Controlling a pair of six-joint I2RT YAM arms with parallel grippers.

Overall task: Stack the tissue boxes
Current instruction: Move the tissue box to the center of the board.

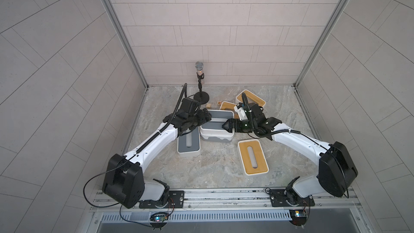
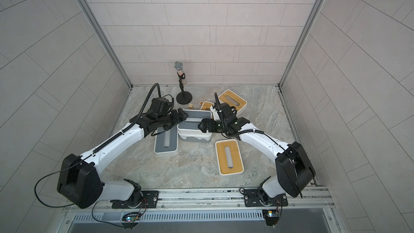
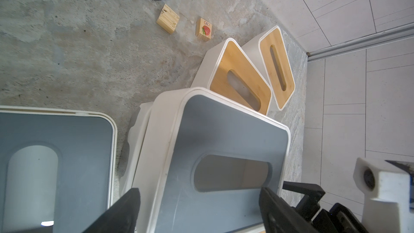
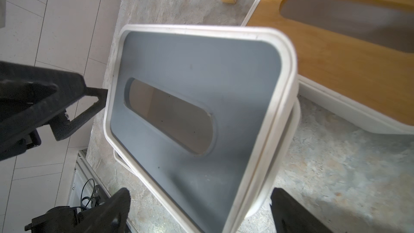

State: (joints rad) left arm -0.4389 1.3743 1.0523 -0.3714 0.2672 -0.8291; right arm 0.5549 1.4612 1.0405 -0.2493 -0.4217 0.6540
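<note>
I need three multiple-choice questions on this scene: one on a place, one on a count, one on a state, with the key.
1. Where are the wooden cubes? A) between the microphone stand's base and the rear bamboo-lidded boxes; B) at the front edge; C) on a lid.
2. How many bamboo-lidded boxes are there? A) one; B) three; C) five.
3. How does the front bamboo-lidded box lie? A) on its side; B) upside down; C) flat, lid up.
Key: 1 A, the top views show it; 2 B, two at the rear, one in front; 3 C, its slotted lid faces up.
</note>
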